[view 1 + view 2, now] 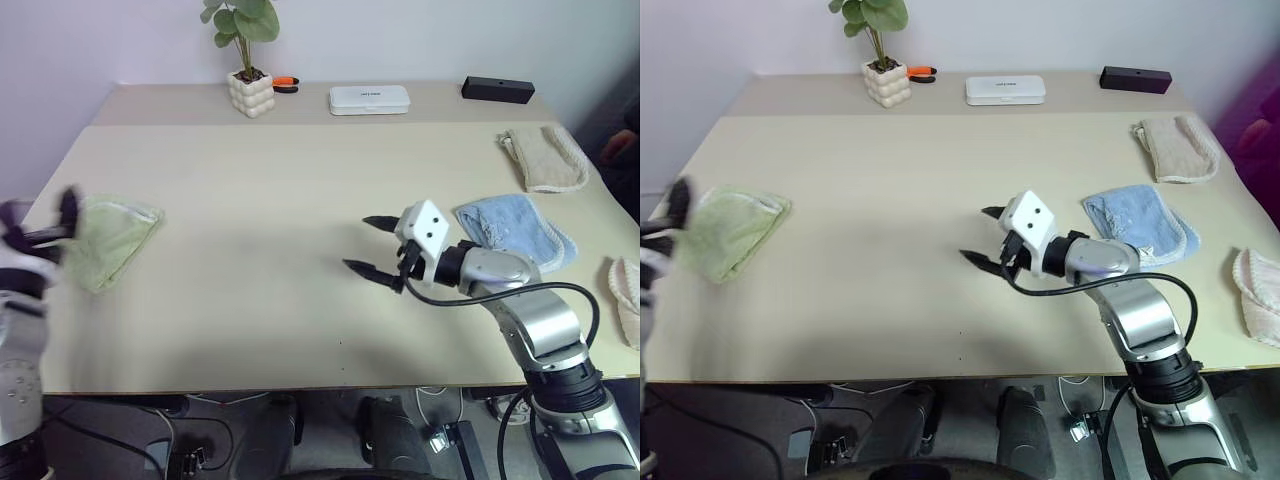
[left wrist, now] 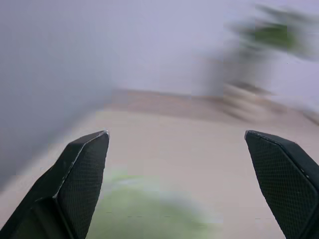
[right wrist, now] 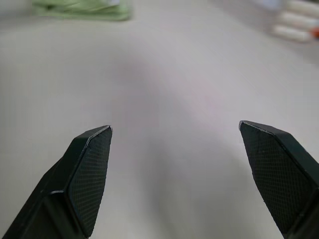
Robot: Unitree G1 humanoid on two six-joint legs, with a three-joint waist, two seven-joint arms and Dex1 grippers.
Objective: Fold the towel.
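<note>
- Green towel (image 1: 112, 243) lay folded at mid-left of frame, on the beige surface (image 1: 270, 200).
- L hand (image 1: 45, 232) at far left edge, just beside towel, fingers spread wide, holding nothing.
- R hand (image 1: 372, 246) right of centre, over bare surface, fingers wide, empty.
- Blue towel (image 1: 515, 230) just behind R hand.

— How many towels on the bench (image 1: 300, 300)?
— Four: one green towel (image 1: 112, 240), one blue towel (image 1: 517, 229), one beige towel (image 1: 545, 157), and one pale one (image 1: 628, 296) at the edge.
— And the rest?
— One potted plant (image 1: 247, 55), one white case (image 1: 369, 99), one black box (image 1: 497, 90), one orange item (image 1: 285, 83), too small to tell what. Two pincers: the left pincer (image 1: 40, 228) and the right pincer (image 1: 371, 245).
</note>
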